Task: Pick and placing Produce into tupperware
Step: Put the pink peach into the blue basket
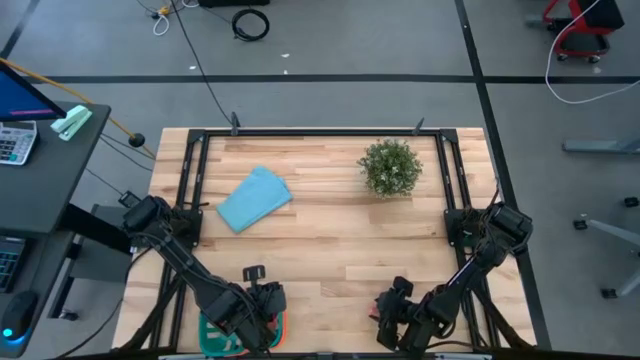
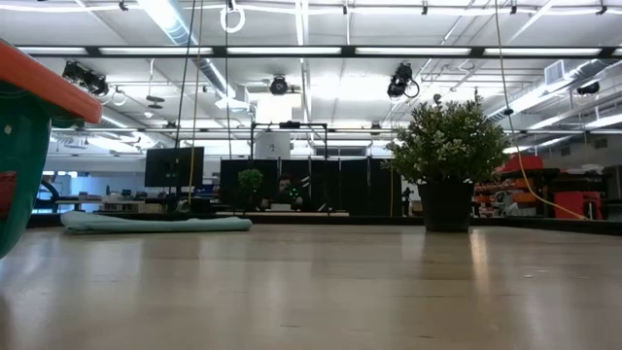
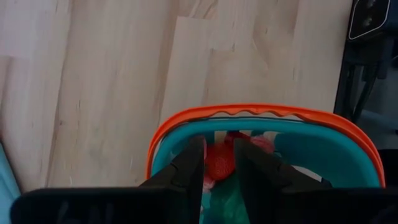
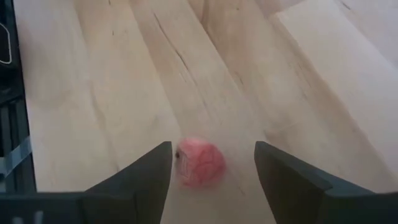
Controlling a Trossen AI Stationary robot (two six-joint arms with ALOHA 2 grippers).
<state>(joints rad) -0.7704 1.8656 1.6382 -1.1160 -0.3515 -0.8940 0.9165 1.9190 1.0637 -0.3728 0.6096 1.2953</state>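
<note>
While upright, tupperware [image 1: 215,338] runs along table edge [image 1: 330,345].

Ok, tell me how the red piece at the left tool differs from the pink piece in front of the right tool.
The red piece sits below the left tool's fingers, in the teal container; the pink piece lies on the bare wooden table. The red one is not gripped; the pink one lies free between the right tool's open fingers, touching neither. The red is deeper in colour. Both are small and rounded.

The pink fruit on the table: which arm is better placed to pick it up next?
The right. Its open gripper already frames the pink fruit, while the left gripper is empty over the container.
</note>
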